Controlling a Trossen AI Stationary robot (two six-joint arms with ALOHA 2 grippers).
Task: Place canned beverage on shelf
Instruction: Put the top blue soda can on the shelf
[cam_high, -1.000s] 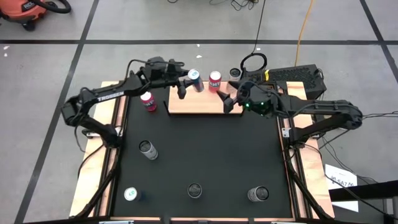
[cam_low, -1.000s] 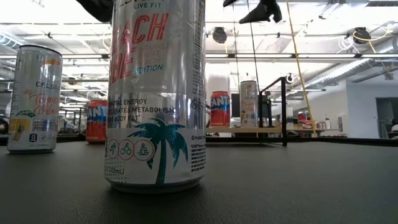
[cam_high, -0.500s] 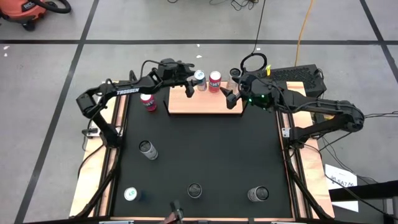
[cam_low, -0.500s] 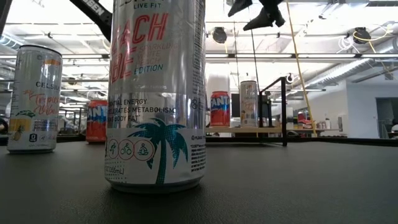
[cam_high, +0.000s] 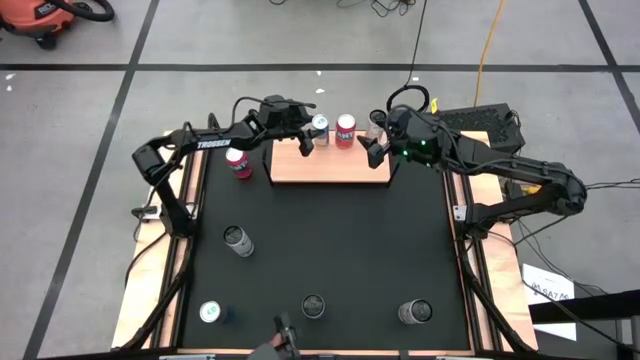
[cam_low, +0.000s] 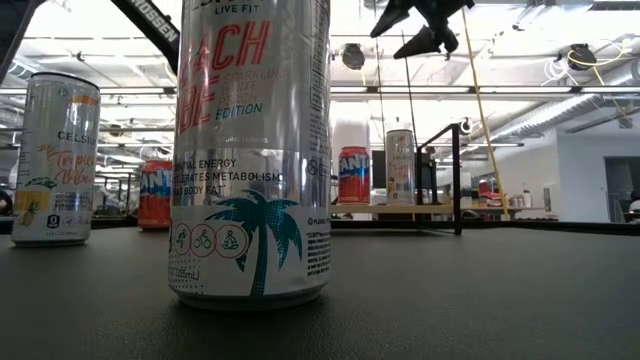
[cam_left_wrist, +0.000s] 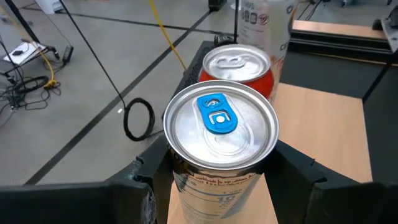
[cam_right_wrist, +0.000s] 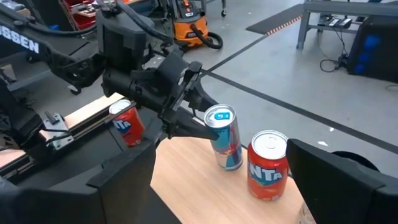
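Observation:
The shelf (cam_high: 330, 165) is a pale wooden board at the table's far edge. My left gripper (cam_high: 312, 135) reaches in from the left and is shut on a silver can with a blue tab (cam_left_wrist: 219, 118), also seen in the right wrist view (cam_right_wrist: 222, 134). The can stands upright next to a red Fanta can (cam_high: 345, 128) on the shelf. A pale can (cam_low: 400, 165) stands to the right of the Fanta can. My right gripper (cam_high: 374, 150) hovers open above the shelf's right end, touching nothing. In the low view the held can is hidden behind a big can. My left gripper pinches the blue-tab can by its side wall just below the top rim (cam_left_wrist: 180, 171), one finger (cam_left_wrist: 146, 180) on each side. The fingers come nearly level from the table's left. The can is upright over the shelf board; I cannot tell whether its base touches the board.
A red can (cam_high: 238, 162) stands on the black table left of the shelf. Several more cans (cam_high: 238, 240) (cam_high: 313, 306) (cam_high: 414, 312) stand toward the near edge. Black frame posts (cam_low: 457, 180) rise at the shelf's ends.
My left gripper has carried the blue-tab can down and a little toward the far right, bringing it in close beside the Fanta can; the can stays upright in the hold. My right gripper, still open, has drawn back toward the table's far edge.

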